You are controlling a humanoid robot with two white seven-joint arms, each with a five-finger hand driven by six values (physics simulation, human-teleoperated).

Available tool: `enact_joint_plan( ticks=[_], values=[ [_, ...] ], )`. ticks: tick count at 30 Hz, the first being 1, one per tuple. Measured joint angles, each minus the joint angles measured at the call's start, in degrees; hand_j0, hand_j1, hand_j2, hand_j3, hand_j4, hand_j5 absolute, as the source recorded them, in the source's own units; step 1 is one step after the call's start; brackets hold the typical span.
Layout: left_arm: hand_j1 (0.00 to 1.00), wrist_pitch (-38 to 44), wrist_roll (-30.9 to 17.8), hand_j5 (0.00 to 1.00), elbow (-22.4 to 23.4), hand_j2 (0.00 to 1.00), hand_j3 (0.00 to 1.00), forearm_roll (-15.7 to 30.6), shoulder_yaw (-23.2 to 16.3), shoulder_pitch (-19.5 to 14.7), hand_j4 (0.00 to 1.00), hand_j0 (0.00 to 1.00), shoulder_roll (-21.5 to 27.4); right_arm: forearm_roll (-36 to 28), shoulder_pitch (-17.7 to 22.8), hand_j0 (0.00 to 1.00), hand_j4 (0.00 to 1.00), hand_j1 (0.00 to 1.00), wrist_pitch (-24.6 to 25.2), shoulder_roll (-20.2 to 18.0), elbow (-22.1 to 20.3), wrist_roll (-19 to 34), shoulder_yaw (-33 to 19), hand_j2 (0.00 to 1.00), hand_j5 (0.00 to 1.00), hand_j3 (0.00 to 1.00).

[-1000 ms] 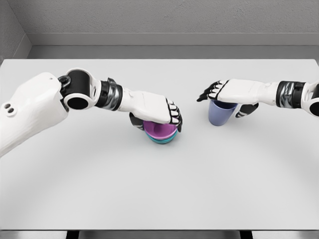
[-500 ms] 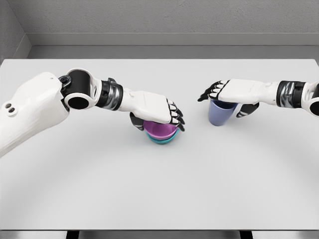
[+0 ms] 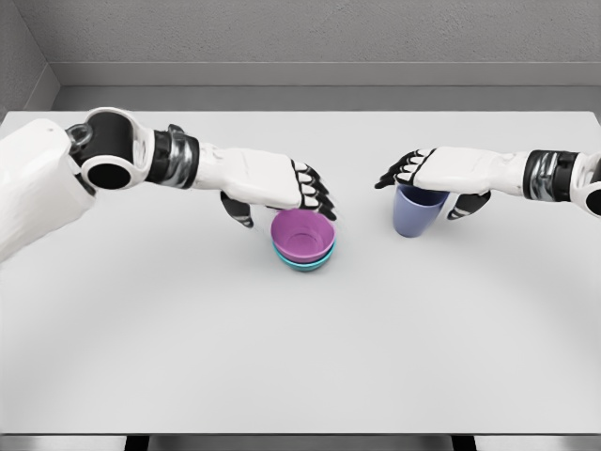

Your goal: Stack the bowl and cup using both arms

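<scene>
Head view: pink-purple bowl (image 3: 303, 236) sits nested in a teal bowl (image 3: 304, 262) mid white tabletop (image 3: 188, 357). Left hand (image 3: 272, 188) is just above and behind the stack, fingers loosely spread, holding nothing. Right hand (image 3: 441, 178) is over the blue-violet plastic cup (image 3: 415, 211), thumb on one side, fingers on the other, not gripping it. Cup stands upright, well right of the bowls.

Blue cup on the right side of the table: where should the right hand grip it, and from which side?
Grip the blue cup around its upper wall just under the rim, coming from the right, where the right hand already sits above its mouth. It stands upright and tapers toward the base, so a side wrap near the wider top should slip less. The pink bowl is well clear.
</scene>
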Motion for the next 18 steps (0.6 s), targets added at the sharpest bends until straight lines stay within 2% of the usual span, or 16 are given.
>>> enact_joint_plan(
  ticks=[4, 7, 13, 18],
  values=[
    [1.00, 0.0, 0.0, 1.00, -5.5, 1.00, 1.00, 5.5, 3.8, 0.4, 1.00, 1.00, 10.6, 0.0, -0.1, 1.00, 1.00, 1.00, 0.0, 0.0, 0.2, 0.0, 0.0, 1.00, 1.00, 1.00],
    [1.00, 0.0, 0.0, 1.00, -6.2, 1.00, 1.00, 7.6, 5.4, 2.2, 1.00, 1.00, 16.1, 0.0, -0.1, 1.00, 1.00, 1.00, 0.0, 0.0, 0.3, 0.0, 0.0, 1.00, 1.00, 1.00],
    [1.00, 0.0, 0.0, 1.00, -5.1, 1.00, 1.00, 8.4, 6.9, 6.0, 1.00, 1.00, 19.4, 0.0, -0.3, 1.00, 1.00, 1.00, 0.0, -0.1, 0.5, 0.0, -0.1, 1.00, 1.00, 1.00],
    [1.00, 0.0, 0.0, 1.00, -4.8, 1.00, 1.00, 8.5, 7.6, 6.2, 1.00, 1.00, 20.3, 0.0, -0.4, 0.98, 0.98, 0.98, 0.0, -0.1, 0.5, 0.0, -0.2, 0.98, 0.98, 0.98]
  ],
)
